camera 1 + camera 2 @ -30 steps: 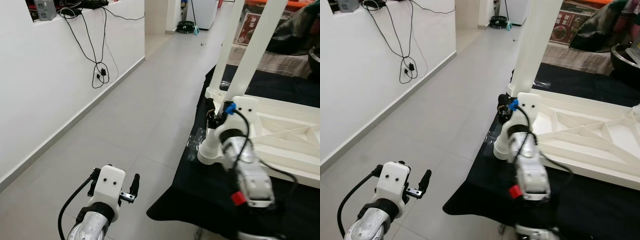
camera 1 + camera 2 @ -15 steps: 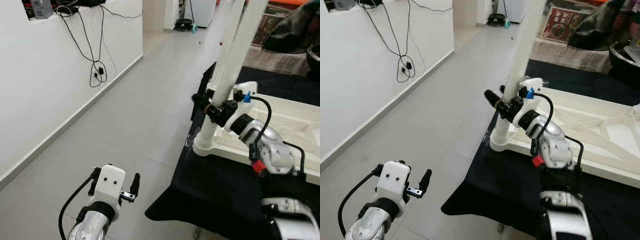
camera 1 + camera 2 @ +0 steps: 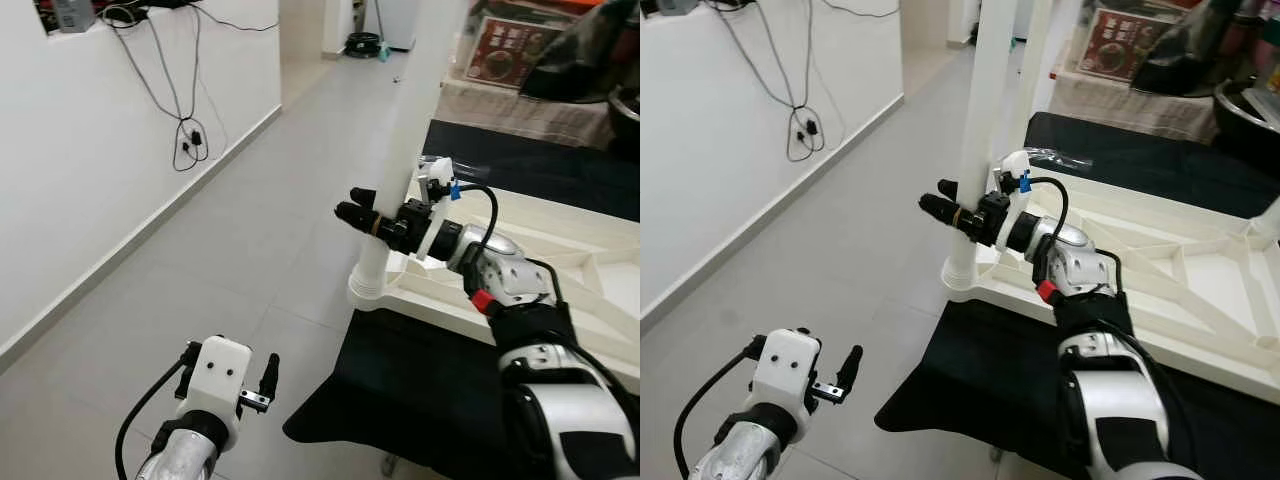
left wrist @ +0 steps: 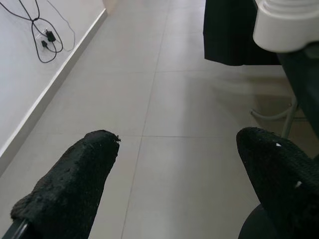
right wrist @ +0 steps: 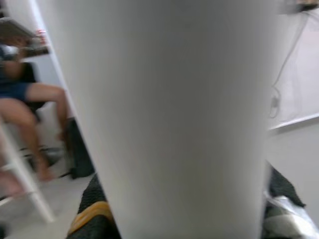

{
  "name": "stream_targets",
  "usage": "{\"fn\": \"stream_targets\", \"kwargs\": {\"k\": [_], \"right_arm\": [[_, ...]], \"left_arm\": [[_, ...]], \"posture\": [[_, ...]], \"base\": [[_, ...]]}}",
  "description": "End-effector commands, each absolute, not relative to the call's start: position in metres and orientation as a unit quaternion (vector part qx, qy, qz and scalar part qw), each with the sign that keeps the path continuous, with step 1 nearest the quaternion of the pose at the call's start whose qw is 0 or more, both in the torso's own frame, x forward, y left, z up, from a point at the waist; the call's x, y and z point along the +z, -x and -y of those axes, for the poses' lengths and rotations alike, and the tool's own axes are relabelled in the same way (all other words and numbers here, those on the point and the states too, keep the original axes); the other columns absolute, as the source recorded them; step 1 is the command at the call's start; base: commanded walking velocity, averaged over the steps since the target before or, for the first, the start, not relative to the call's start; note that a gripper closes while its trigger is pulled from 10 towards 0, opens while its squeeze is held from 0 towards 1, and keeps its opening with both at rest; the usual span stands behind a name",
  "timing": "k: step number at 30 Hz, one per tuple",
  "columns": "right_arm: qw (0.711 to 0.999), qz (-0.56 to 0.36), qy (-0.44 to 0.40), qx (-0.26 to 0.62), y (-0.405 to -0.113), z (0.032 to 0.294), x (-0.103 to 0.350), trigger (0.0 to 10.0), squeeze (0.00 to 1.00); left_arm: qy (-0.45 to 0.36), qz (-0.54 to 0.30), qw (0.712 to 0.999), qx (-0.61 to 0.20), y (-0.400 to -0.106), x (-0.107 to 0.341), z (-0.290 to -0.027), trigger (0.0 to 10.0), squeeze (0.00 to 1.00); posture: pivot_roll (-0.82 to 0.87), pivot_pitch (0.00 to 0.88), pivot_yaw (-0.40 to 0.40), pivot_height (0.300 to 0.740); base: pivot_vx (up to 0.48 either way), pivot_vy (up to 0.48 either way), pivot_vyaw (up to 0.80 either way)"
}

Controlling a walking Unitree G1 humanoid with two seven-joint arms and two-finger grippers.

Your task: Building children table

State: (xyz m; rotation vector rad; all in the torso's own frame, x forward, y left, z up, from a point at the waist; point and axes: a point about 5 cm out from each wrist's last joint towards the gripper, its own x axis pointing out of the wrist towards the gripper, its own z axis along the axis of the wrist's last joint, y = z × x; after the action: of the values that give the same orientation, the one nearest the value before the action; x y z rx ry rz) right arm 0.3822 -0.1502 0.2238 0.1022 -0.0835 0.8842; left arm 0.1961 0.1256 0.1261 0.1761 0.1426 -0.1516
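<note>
Task thing: the tall white plastic table leg point(image 3: 408, 120) stands upright in the corner socket of the upturned white plastic children's tabletop point(image 3: 1200, 290), which lies on a black cloth point(image 3: 430, 390).

Right gripper: the right gripper point(image 3: 372, 216) reaches out level to the leg, a little above the socket collar, its two long black fingers point(image 3: 938, 207) lying either side of the leg and clamped on it (the right wrist view has the white shaft running straight up between the black pads).

Left gripper: the left gripper point(image 3: 257, 380) hangs low over the grey tiled floor point(image 4: 189, 149), its fingers point(image 4: 75, 184) set wide apart with nothing between them.

Key relation: the leg's long axis runs vertical, crosswise to the right fingers, which point away from the robot towards the white wall point(image 3: 100, 150). The leg sits between those fingers, its socket just below them.

Nearer arm: the right, which is already on the leg; the left is well apart, down and to the robot's left.

Step in hand: seating or turning this leg into its socket, I judge. Whether it is fully home cannot be told.

Next move calls for: keeping the shaft upright while pressing or twisting it along its own axis.

Risk: a sideways pull could tilt the leg in the collar or drag the tabletop across the cloth.
</note>
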Motion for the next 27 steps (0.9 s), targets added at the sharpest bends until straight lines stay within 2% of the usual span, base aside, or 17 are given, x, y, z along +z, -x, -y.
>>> {"fn": "stream_targets", "kwargs": {"k": [1,5,7,8,9,10,12,13,14,15,16,18,20,24,25,26,27], "right_arm": [[0.932,0.043,-0.074,0.353,-0.385,0.153,0.213,0.0,0.00],[0.953,0.044,-0.064,0.293,-0.383,0.161,0.206,0.0,0.00],[0.974,0.038,-0.051,0.216,-0.379,0.175,0.198,0.0,0.00],[0.974,0.038,-0.051,0.216,-0.379,0.175,0.198,0.0,0.00],[0.987,0.032,-0.057,0.147,-0.378,0.186,0.193,0.0,0.00],[0.987,0.032,-0.057,0.147,-0.378,0.186,0.193,0.0,0.00],[0.998,0.014,-0.024,-0.055,-0.368,0.209,0.185,0.0,0.00],[0.998,0.014,-0.024,-0.055,-0.368,0.209,0.185,0.0,0.00],[0.990,0.007,-0.030,-0.138,-0.360,0.215,0.182,0.0,0.00],[0.990,0.007,-0.030,-0.138,-0.360,0.215,0.182,0.0,0.00],[0.982,0.001,-0.033,-0.184,-0.354,0.217,0.181,0.0,0.00],[0.969,0.016,-0.057,-0.239,-0.345,0.195,0.185,0.0,0.00],[0.967,0.020,-0.059,-0.245,-0.344,0.192,0.187,0.0,0.00],[0.968,0.002,-0.081,-0.238,-0.344,0.168,0.185,0.0,0.00],[0.969,-0.002,-0.087,-0.230,-0.344,0.162,0.185,2.2,0.00],[0.969,-0.002,-0.087,-0.230,-0.344,0.162,0.185,2.2,0.00],[0.973,0.018,-0.093,-0.209,-0.346,0.154,0.190,10.0,0.80]], "left_arm": [[-0.090,-0.073,0.990,-0.077,-0.194,0.127,-0.125,10.0,0.00],[-0.090,-0.073,0.990,-0.079,-0.195,0.126,-0.124,10.0,0.00],[-0.090,-0.072,0.990,-0.079,-0.196,0.126,-0.124,10.0,0.00],[-0.090,-0.072,0.990,-0.079,-0.196,0.126,-0.124,10.0,0.00],[-0.090,-0.072,0.990,-0.079,-0.197,0.126,-0.124,10.0,0.00],[-0.090,-0.072,0.990,-0.079,-0.197,0.126,-0.124,10.0,0.00],[-0.092,-0.071,0.990,-0.080,-0.198,0.126,-0.124,10.0,0.00],[-0.092,-0.071,0.990,-0.080,-0.198,0.126,-0.124,10.0,0.00],[-0.092,-0.070,0.990,-0.081,-0.198,0.126,-0.125,10.0,0.00],[-0.092,-0.070,0.990,-0.081,-0.198,0.126,-0.125,10.0,0.00],[-0.093,-0.070,0.990,-0.081,-0.199,0.126,-0.125,10.0,0.00],[-0.096,-0.067,0.990,-0.080,-0.200,0.127,-0.125,10.0,0.00],[-0.097,-0.066,0.990,-0.080,-0.200,0.127,-0.125,10.0,0.00],[-0.094,-0.066,0.990,-0.078,-0.200,0.127,-0.125,10.0,0.00],[-0.094,-0.066,0.990,-0.079,-0.201,0.127,-0.125,10.0,0.00],[-0.094,-0.066,0.990,-0.079,-0.201,0.127,-0.125,10.0,0.00],[-0.094,-0.067,0.990,-0.079,-0.201,0.127,-0.125,10.0,0.00]], "posture": [[0.16,0.069,-0.087,0.740],[0.15,0.073,-0.087,0.740],[0.15,0.073,-0.086,0.740],[0.15,0.073,-0.086,0.740],[0.15,0.075,-0.085,0.740],[0.15,0.075,-0.085,0.740],[0.13,0.072,-0.078,0.740],[0.13,0.072,-0.078,0.740],[0.13,0.072,-0.078,0.740],[0.13,0.072,-0.078,0.740],[0.13,0.071,-0.078,0.740],[0.14,0.071,-0.080,0.740],[0.14,0.071,-0.080,0.740],[0.14,0.070,-0.082,0.740],[0.14,0.071,-0.082,0.740],[0.14,0.071,-0.082,0.740],[0.14,0.071,-0.082,0.740]], "base": [[0.000,0.000,0.00],[0.000,0.000,0.00],[0.000,0.000,0.00],[0.000,0.000,0.00],[0.000,0.000,0.00],[0.000,0.000,0.00],[0.000,0.000,0.00],[0.000,0.000,0.00],[0.000,0.000,0.00],[0.000,0.000,0.00],[0.000,0.000,0.00],[0.000,0.000,0.00],[0.000,0.000,0.00],[0.000,0.000,0.00],[0.000,0.000,0.00],[0.000,0.000,0.00],[0.000,0.000,0.00]]}}
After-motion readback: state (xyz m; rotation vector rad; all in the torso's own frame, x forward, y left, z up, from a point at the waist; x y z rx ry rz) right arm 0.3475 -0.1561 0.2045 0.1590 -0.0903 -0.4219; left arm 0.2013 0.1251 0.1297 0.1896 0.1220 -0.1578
